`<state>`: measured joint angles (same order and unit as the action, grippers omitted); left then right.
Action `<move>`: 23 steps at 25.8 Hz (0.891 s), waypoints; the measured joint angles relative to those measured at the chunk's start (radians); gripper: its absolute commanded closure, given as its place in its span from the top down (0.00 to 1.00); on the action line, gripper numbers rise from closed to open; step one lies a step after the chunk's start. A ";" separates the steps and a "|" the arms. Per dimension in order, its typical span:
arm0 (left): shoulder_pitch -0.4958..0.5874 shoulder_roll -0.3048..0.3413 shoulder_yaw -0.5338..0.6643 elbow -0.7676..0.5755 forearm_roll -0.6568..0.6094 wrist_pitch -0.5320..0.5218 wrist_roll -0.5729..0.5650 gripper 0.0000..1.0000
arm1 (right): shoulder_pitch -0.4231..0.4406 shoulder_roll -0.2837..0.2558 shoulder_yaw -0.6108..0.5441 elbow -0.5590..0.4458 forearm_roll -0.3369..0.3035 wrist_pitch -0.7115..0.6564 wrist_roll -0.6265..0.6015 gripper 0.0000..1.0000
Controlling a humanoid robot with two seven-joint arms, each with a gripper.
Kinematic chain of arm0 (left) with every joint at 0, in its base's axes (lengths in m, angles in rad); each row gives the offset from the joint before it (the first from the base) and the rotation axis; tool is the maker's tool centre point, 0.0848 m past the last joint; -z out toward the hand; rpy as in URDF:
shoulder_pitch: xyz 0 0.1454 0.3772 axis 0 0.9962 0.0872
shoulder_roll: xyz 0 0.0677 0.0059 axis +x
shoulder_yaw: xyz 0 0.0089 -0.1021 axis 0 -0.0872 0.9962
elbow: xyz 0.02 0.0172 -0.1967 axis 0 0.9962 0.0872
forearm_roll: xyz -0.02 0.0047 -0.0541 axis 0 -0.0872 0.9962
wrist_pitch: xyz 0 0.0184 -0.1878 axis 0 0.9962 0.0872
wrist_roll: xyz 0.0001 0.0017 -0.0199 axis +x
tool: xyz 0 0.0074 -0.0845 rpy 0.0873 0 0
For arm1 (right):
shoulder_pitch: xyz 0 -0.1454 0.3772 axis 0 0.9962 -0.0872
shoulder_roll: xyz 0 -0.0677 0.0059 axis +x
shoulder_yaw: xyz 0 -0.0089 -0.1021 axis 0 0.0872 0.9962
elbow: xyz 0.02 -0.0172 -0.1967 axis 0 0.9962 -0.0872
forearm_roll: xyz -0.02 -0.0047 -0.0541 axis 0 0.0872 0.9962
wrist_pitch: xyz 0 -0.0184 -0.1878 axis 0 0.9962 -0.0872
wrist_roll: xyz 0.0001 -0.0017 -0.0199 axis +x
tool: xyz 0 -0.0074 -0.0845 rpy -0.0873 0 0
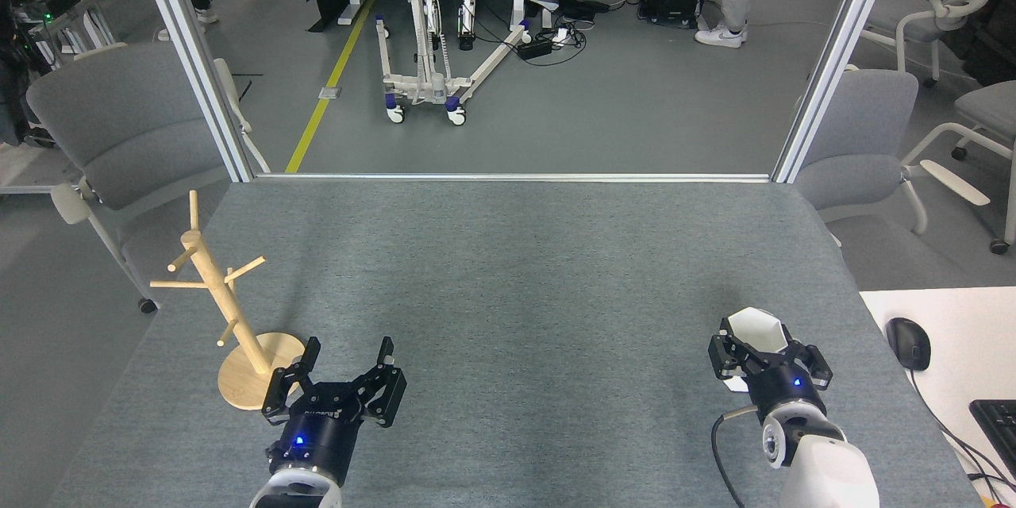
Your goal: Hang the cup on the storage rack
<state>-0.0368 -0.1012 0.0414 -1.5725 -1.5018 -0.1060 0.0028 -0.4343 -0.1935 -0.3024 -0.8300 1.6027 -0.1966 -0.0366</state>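
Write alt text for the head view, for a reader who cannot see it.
On a grey table, the right claw closes around a white faceted cup at the near right. The left claw sits open and empty at the near left, beside a wooden storage rack with bare pegs. Chairs and lab equipment stand beyond the table.
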 measured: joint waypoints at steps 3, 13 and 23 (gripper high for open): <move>0.000 0.000 0.000 -0.002 0.000 0.000 0.000 0.99 | 0.000 0.000 0.000 0.000 0.000 -0.004 0.000 0.68; -0.001 -0.002 0.000 0.001 0.000 0.000 0.000 0.99 | -0.001 -0.002 -0.003 -0.003 -0.001 -0.012 -0.002 0.13; -0.001 -0.013 0.000 0.002 0.000 0.000 0.000 0.99 | -0.016 -0.006 -0.009 -0.142 -0.010 -0.032 0.155 0.01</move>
<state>-0.0373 -0.1147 0.0414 -1.5705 -1.5018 -0.1055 0.0033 -0.4502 -0.2000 -0.3118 -0.9724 1.5928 -0.2281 0.1179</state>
